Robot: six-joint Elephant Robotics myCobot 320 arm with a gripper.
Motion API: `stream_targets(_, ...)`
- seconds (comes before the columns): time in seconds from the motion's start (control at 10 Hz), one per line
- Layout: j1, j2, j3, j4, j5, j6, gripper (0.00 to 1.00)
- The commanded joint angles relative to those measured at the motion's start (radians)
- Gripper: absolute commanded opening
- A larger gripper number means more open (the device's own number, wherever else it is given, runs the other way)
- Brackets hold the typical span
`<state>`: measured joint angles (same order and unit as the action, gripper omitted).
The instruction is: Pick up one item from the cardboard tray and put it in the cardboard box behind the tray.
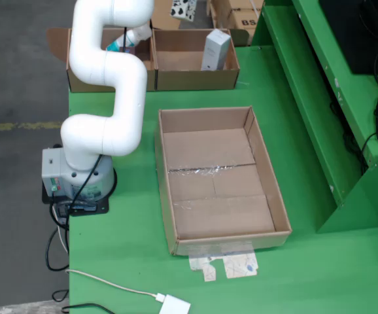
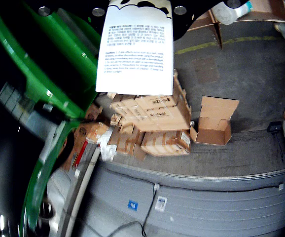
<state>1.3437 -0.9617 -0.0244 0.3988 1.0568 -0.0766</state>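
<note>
The cardboard tray lies open in the middle of the green table, with only tape on its floor. Behind it stand two cardboard boxes: the right one holds an upright grey-white carton, and the left one holds a white bottle with a teal band. The white arm reaches up past the top edge. A white carton with a black cow pattern hangs there above the boxes. In the wrist view this carton fills the top centre, held by my gripper; the fingers are hidden.
A green shelf frame rises along the table's right side. The arm's base sits at the table's left edge. A white cable and adapter lie at the front. Stacked cardboard boxes stand on the floor beyond the table.
</note>
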Motion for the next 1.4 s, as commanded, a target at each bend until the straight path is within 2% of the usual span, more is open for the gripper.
stream_targets(0.0, -0.063, 0.005, 0.024, -0.357, 0.104, 0.07, 0.0)
stream_targets(0.2, -0.097, -0.015, 0.024, -0.458, 0.154, 0.096, 0.0)
stream_targets(0.5, -0.119, -0.046, 0.024, -0.431, 0.172, 0.071, 0.0)
stream_targets(0.7, -0.129, -0.139, 0.024, -0.194, 0.114, 0.006, 0.0)
stream_targets(0.8, -0.101, -0.255, 0.024, 0.108, -0.093, -0.097, 0.0)
stream_targets(0.9, -0.094, -0.27, 0.024, 0.113, -0.102, -0.098, 0.0)
stream_targets(1.0, -0.043, -0.285, 0.024, 0.113, -0.104, -0.027, 0.0)
stream_targets(1.1, 0.015, -0.286, 0.024, 0.113, -0.104, -0.219, 0.0)
stream_targets(1.3, 0.021, -0.293, 0.024, 0.113, -0.104, -0.175, 0.0)
